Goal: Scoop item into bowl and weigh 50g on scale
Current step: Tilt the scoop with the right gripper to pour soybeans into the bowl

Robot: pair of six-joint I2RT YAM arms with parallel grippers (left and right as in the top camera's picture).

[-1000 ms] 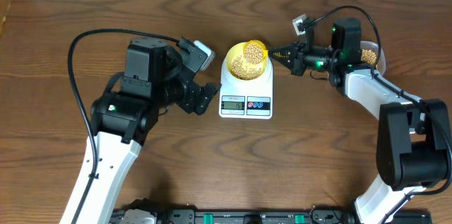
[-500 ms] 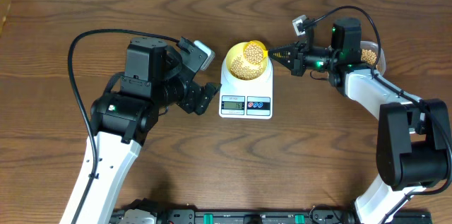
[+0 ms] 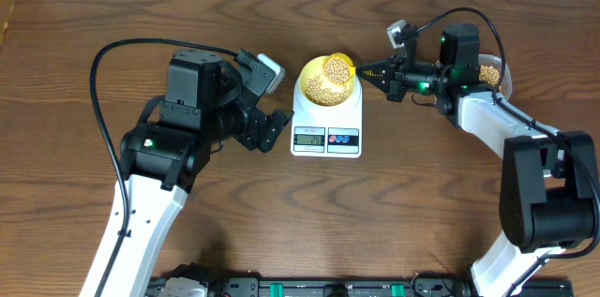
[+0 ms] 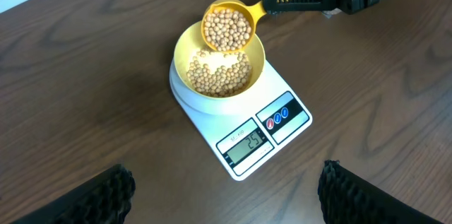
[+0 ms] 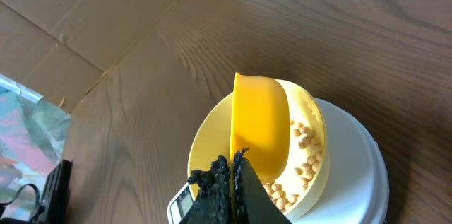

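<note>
The white scale (image 3: 326,133) stands mid-table with the pale yellow bowl (image 3: 323,94) on its platform, partly filled with tan beans (image 4: 219,77). My right gripper (image 3: 367,71) is shut on the handle of a bright yellow scoop (image 3: 337,67), full of beans (image 4: 227,27), held tilted over the bowl's far rim. In the right wrist view the scoop's back (image 5: 260,126) hides part of the bowl (image 5: 212,139). The scale (image 4: 272,128) display reads about 25. My left gripper (image 3: 272,130) is open and empty, left of the scale.
A clear plastic tub of beans (image 3: 491,74) sits behind my right arm at the far right. A cardboard sheet (image 5: 85,26) lies at the table's far side in the right wrist view.
</note>
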